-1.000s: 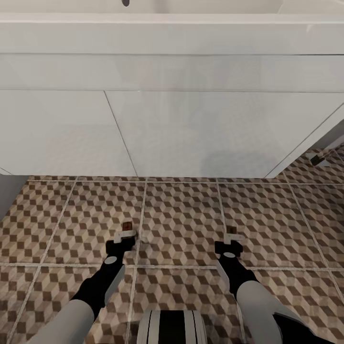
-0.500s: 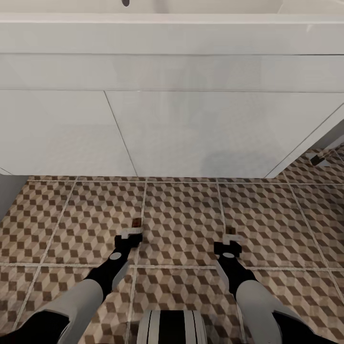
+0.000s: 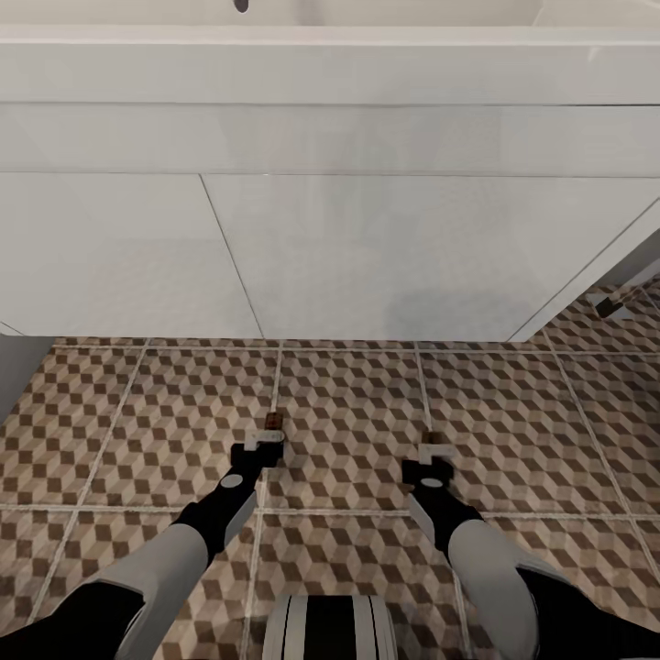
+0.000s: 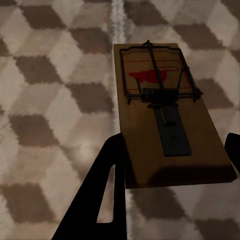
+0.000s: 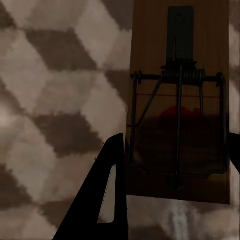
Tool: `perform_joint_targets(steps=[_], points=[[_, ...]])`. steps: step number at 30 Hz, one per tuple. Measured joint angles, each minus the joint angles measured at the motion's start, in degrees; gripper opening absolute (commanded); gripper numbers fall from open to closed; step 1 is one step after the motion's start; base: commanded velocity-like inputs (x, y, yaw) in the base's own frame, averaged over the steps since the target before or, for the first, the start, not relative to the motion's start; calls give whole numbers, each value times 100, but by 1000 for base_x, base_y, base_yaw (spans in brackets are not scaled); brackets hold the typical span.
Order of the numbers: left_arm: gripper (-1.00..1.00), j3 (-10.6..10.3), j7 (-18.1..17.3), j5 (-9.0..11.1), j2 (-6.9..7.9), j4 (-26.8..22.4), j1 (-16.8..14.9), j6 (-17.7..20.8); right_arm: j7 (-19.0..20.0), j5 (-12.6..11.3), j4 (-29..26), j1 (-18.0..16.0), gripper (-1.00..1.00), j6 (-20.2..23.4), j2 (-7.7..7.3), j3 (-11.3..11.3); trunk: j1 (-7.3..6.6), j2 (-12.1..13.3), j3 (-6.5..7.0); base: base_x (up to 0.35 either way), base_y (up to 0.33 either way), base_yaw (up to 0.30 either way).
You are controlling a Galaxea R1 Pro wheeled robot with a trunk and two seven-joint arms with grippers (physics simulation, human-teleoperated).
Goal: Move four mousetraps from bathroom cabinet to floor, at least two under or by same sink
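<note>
Two mousetraps (image 4: 167, 117) (image 5: 180, 100) hang just above the bathroom floor (image 3: 348, 412), each pinched in a gripper (image 3: 266, 438) (image 3: 434, 451), before the bathroom sink (image 3: 367, 257); lower them flat, nearer its base, then release.

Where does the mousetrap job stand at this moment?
Done: nothing visibly set down yet. In hand: the left gripper holds one mousetrap, the right gripper holds another, both low over the floor in front of the sink. Left: release these two by the sink, then bring whatever traps remain; none lying loose on these tiles.
</note>
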Motion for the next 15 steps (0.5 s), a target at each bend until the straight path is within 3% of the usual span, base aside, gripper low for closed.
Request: perform_joint_targets(steps=[6,15], points=[[-100,4,-2,-14,20,5,-4,29,81,29,92,-258,-100,81,-6,8,0,0,0,0,0,0],[-100,53,8,55,16,24,-5,25,97,34,117,-372,-100,239,-6,16,0,0,0,0,0,0]])
